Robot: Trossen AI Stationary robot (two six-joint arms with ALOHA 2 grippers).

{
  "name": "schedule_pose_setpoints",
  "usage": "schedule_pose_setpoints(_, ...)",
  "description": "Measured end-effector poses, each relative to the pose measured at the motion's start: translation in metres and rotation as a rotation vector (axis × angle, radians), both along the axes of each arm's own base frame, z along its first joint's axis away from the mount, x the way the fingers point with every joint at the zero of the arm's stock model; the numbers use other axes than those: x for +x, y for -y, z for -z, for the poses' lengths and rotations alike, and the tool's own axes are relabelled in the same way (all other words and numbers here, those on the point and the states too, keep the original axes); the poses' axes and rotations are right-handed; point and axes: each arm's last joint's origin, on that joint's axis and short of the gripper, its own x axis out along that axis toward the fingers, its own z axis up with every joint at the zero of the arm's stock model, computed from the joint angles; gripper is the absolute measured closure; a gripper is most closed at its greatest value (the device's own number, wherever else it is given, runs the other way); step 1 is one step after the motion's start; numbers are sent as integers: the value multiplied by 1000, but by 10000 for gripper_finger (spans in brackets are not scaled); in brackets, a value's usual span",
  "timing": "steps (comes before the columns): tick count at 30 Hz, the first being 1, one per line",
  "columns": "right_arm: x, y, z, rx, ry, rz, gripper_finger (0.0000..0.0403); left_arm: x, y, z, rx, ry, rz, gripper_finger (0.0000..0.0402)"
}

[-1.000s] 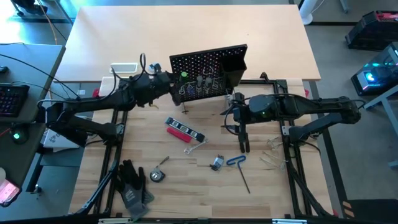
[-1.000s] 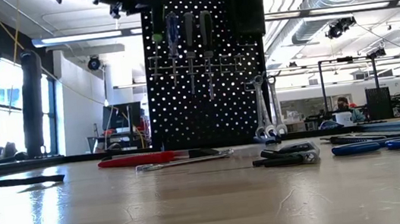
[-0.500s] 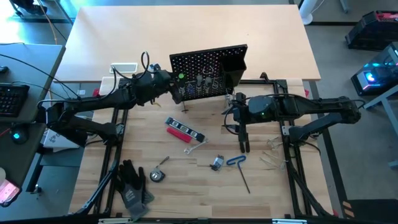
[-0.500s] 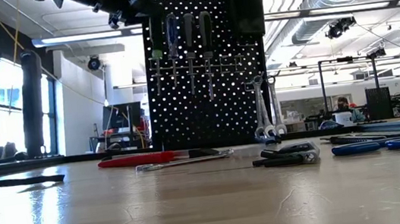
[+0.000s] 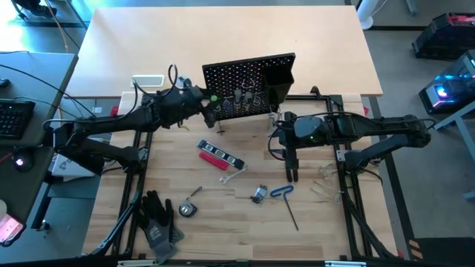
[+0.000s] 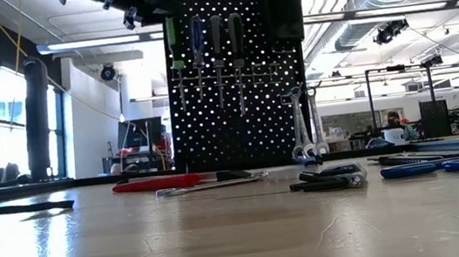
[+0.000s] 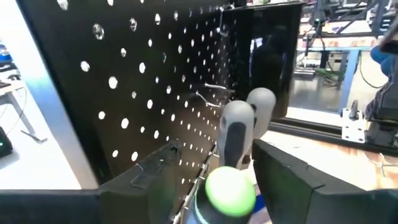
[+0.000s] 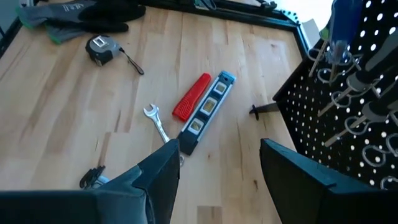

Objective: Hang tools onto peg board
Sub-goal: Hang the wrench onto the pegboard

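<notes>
The peg board (image 5: pixel 249 89) stands upright at mid-table. A green screwdriver (image 6: pixel 174 52) hangs in the leftmost wire ring, beside a blue one (image 6: pixel 198 40) and two black ones (image 6: pixel 217 38). Silver wrenches (image 6: pixel 304 128) hang lower right. My left gripper (image 5: pixel 210 104) is level with the board's top. It is open, and the green handle's top (image 7: pixel 229 190) lies between its fingers. My right gripper (image 5: pixel 291 169) hovers open over the table in front of the board, with nothing between its fingers (image 8: pixel 217 180). My left gripper comes at the green screwdriver level, from the table's left, with one finger on either side of the handle's top (image 7: pixel 231 180). The top lies close to one finger (image 7: pixel 280 180); whether it touches I cannot tell. The screwdriver hangs upright in its ring.
On the table lie a red-black flat tool (image 5: pixel 220 156), a wrench (image 5: pixel 232 176), pliers (image 5: pixel 258 194), a blue-handled hex key (image 5: pixel 286 199), a tape measure (image 5: pixel 187 208) and black gloves (image 5: pixel 159 219). A black box bin (image 5: pixel 280 78) is on the board's right, a white device (image 5: pixel 148 80) far left.
In the low view my left gripper covered the green screwdriver's handle a second ago. It has come off, and the whole handle now shows, hanging upright in its ring a little further left.
</notes>
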Motion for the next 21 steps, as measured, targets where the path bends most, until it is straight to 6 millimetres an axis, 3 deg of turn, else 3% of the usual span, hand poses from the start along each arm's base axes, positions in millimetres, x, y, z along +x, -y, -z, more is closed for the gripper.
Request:
schedule_pose_setpoints(13, -8, 1, 9, 30, -113, 38, 190, -33, 36, -15, -16, -56, 89, 192)
schedule_pose_setpoints(21, -14, 0, 14, 61, -194, 66, 190, -35, 70, -7, -83, -135, 231, 192)
